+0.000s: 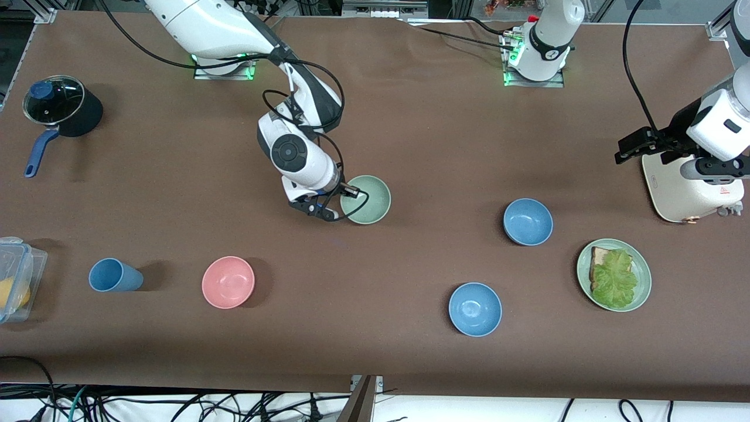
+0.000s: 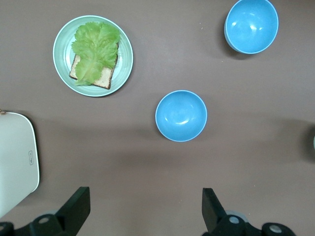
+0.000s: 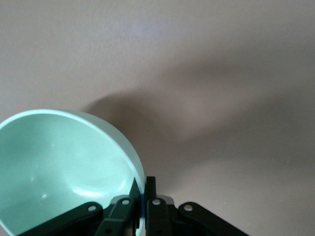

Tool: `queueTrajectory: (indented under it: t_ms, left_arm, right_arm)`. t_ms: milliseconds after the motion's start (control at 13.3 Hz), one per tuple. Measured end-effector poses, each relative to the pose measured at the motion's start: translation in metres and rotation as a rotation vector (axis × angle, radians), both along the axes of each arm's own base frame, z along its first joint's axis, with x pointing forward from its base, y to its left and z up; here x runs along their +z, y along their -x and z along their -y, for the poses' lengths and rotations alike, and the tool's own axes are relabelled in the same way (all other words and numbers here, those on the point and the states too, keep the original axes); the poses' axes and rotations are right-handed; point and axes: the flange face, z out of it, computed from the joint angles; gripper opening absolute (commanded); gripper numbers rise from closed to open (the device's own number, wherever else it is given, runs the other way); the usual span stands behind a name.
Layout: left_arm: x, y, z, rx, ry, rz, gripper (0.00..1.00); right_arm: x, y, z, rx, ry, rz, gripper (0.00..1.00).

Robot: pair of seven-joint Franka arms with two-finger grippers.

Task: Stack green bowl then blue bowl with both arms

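Note:
The green bowl is near the table's middle, tilted, and its shadow in the right wrist view lies apart from it. My right gripper is shut on the bowl's rim, one finger inside and one outside; the right wrist view shows the gripper on the bowl. The blue bowl sits upright toward the left arm's end, also in the left wrist view. My left gripper is open and empty, held high over the table beside a white appliance; the left wrist view shows bare table between its fingers.
A brighter sky-blue bowl sits nearer the front camera. A green plate with bread and lettuce and the white appliance are at the left arm's end. A pink bowl, blue cup, lidded pot and plastic box are toward the right arm's end.

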Motion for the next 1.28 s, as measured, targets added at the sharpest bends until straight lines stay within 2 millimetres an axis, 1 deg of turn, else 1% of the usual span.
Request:
queueTrajectory:
  t_ms: [376, 451, 526, 602, 677, 827, 902, 977, 1053, 1128, 1203, 1278]
  left_arm:
    - [0.0, 0.0, 0.0, 0.0, 0.0, 0.0, 1.0]
    - [0.0, 0.0, 0.0, 0.0, 0.0, 0.0, 1.0]
    - [0.0, 0.0, 0.0, 0.0, 0.0, 0.0, 1.0]
    - [0.0, 0.0, 0.0, 0.0, 0.0, 0.0, 1.0]
    - [0.0, 0.0, 0.0, 0.0, 0.0, 0.0, 1.0]
    - [0.0, 0.0, 0.0, 0.0, 0.0, 0.0, 1.0]
    - [0.0, 0.0, 0.0, 0.0, 0.0, 0.0, 1.0]
    - [0.0, 0.0, 0.0, 0.0, 0.0, 0.0, 1.0]
    - [0.0, 0.0, 0.0, -0.001, 0.0, 0.0, 1.0]
    - [0.0, 0.0, 0.001, -0.002, 0.0, 0.0, 1.0]
    - [0.0, 0.0, 0.002, -0.004, 0.0, 0.0, 1.0]
    - [0.0, 0.0, 0.002, -0.004, 0.0, 0.0, 1.0]
  right_arm:
    - [-0.026, 0.009, -0.005, 0.024, 0.022, -0.022, 0.01]
    - [-0.026, 0.009, -0.005, 0.023, 0.021, -0.021, 0.57]
    - [-0.025, 0.008, -0.006, 0.023, 0.019, -0.019, 0.84]
    - [-0.024, 0.006, -0.005, 0.021, 0.019, -0.016, 0.96]
    - [-0.022, 0.003, -0.004, 0.018, 0.017, -0.009, 0.99]
    - [-0.011, -0.008, -0.004, 0.024, 0.017, 0.024, 0.99]
    - [-0.003, -0.015, -0.003, 0.035, 0.026, 0.046, 0.99]
    - [0.011, -0.022, -0.002, 0.056, 0.046, 0.059, 0.99]
    - [0.03, -0.031, 0.002, 0.09, 0.075, 0.062, 0.99]
    - [0.054, -0.044, 0.011, 0.136, 0.101, 0.065, 0.99]
    - [0.081, -0.06, 0.027, 0.191, 0.118, 0.075, 0.99]
    - [0.108, -0.079, 0.053, 0.251, 0.129, 0.1, 0.99]
